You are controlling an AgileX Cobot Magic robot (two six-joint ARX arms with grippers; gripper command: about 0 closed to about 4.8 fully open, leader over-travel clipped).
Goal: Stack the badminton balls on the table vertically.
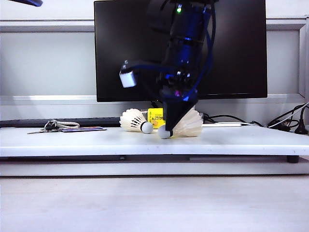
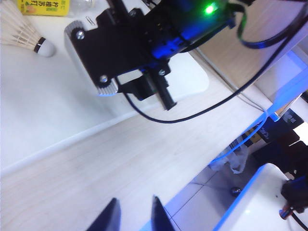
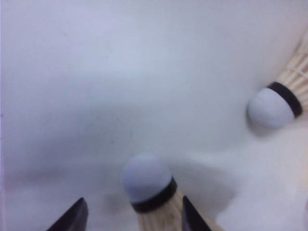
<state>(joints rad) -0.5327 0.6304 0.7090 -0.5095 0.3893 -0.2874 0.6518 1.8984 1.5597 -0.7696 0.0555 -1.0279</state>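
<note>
Right gripper (image 1: 170,126) is down at the white table (image 1: 145,142) in the middle of the exterior view, black fingers pointing at the desktop. Under it lies the nearer shuttlecock (image 1: 186,124), on its side, cork tip toward the left in the exterior view. In the right wrist view that shuttlecock (image 3: 154,192) sits between the two dark fingertips (image 3: 72,219), jaws spread wide, a gap visible on each side of the cork, so nothing is pinched. The other shuttlecock (image 3: 279,101) lies just off to one side, also on its side, apart from the first; in the exterior view it (image 1: 135,121) lies just to the left of the gripper. Behind the pair is a bottle with a yellow label (image 1: 156,117), and behind that a dark monitor (image 1: 120,48). Keys (image 1: 50,126) lie far left on the desktop.

Left gripper (image 2: 132,216) hangs well away from it all, out over the pale wood-grain surface (image 2: 120,163) beyond the table's edge, its fingers close together with a narrow gap and nothing between them. Its camera looks across at the right arm (image 2: 154,43) and one shuttlecock (image 2: 24,33) next to the yellow label.
</note>
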